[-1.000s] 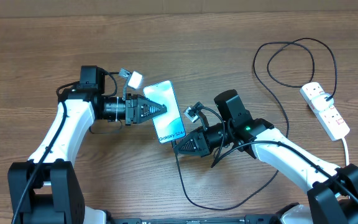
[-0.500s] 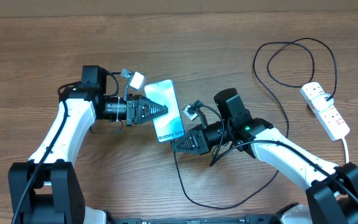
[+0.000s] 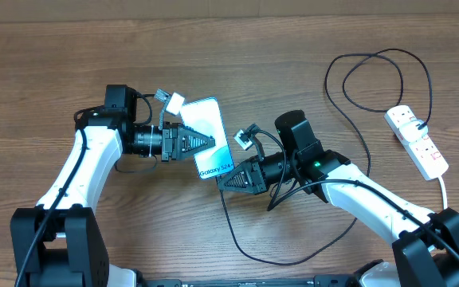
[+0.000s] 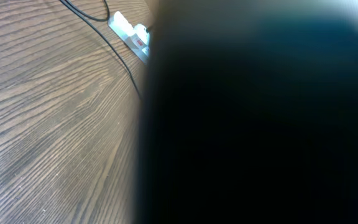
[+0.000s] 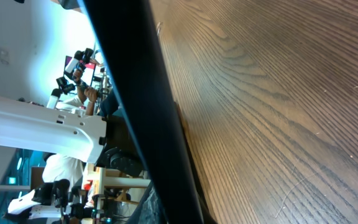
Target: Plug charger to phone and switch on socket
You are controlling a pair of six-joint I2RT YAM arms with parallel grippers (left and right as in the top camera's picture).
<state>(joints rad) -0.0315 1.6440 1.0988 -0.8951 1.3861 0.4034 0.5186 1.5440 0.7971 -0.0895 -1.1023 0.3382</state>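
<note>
Clearly the phone is the anchor: it lies tilted between the two arms over the tabletop. The left gripper has its jaws closed across the phone's long edge. At the phone's lower short end the right gripper has its jaws closed, apparently on the plug tip of the charger. Its limp black cable loops away from the phone to the socket, well apart from it. Slim, stiff and glass-faced, the phone likely slips easily, so edge holds suit it. The light, floppy cable is best pinched at the stiff plug body, just behind the tip.
</note>
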